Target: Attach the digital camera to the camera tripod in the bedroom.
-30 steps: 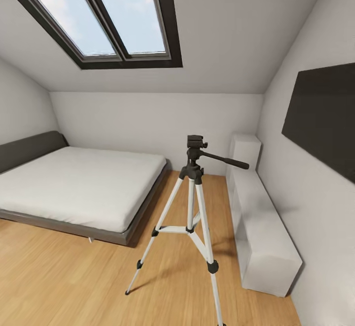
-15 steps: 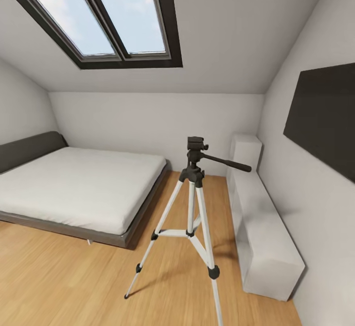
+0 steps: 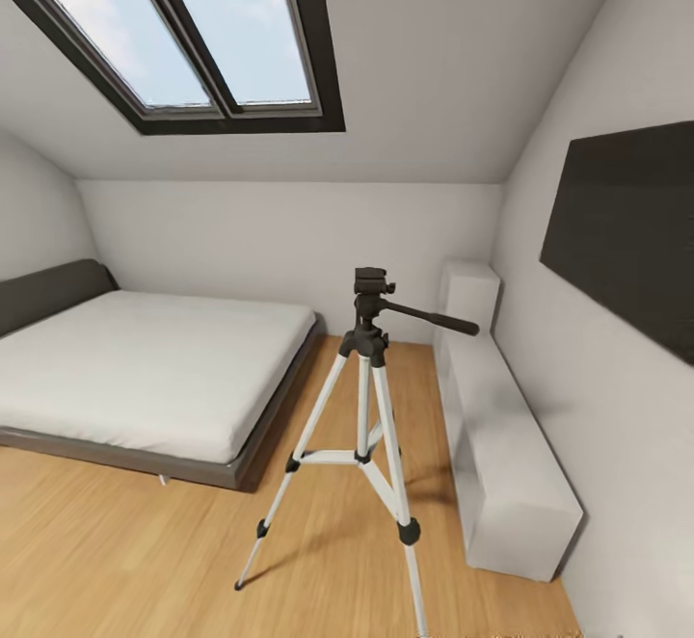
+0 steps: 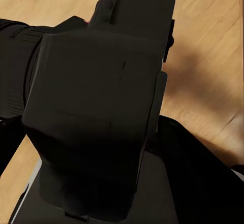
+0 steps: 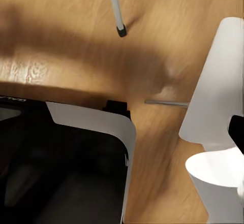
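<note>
Head view: facing the camera tripod [image 3: 367,397] standing on the bedroom floor [image 3: 125,551], between the bed [image 3: 145,368] and a white cabinet [image 3: 501,445], head bare.

Left wrist view: looking onto the digital camera [image 4: 96,127], seemingly carried by the left gripper; grip impossible to confirm.

Right wrist view: looking down at a tripod foot [image 5: 121,31]; right gripper state impossible to tell.

Advising: closing in squarely, lifting the camera level above the head, lowering gently without nudging the legs.
</note>
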Controlling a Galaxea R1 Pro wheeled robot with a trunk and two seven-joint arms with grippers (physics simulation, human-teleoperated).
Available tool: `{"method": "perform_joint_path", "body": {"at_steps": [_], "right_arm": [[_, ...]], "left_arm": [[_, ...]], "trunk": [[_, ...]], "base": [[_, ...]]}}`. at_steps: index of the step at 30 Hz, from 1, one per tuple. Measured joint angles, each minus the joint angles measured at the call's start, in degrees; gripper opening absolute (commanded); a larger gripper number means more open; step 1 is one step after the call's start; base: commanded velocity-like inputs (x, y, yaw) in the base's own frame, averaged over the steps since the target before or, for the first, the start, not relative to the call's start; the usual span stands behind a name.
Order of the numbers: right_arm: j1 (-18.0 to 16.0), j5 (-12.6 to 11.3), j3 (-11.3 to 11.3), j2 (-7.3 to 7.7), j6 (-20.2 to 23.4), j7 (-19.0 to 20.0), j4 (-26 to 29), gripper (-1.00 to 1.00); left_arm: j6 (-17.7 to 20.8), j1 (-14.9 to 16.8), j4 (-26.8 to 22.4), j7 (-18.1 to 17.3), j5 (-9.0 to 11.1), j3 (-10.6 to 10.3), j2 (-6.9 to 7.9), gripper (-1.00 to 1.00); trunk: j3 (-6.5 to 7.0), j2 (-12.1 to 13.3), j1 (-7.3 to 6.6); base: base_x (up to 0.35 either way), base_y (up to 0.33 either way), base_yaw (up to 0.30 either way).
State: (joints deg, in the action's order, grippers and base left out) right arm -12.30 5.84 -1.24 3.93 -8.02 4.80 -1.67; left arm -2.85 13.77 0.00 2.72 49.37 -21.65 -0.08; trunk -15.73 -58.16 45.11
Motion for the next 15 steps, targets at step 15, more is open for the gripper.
{"method": "perform_joint_path", "body": {"at_steps": [15], "right_arm": [[0.0, 0.0, -0.1, 0.00, 0.0, 0.1, 0.0, 1.00]], "left_arm": [[0.0, 0.0, 0.0, 0.0, 0.0, 0.0, 0.00, -1.00]], "trunk": [[0.00, 0.0, 0.00]], "base": [[0.000, 0.000, -0.069]]}}
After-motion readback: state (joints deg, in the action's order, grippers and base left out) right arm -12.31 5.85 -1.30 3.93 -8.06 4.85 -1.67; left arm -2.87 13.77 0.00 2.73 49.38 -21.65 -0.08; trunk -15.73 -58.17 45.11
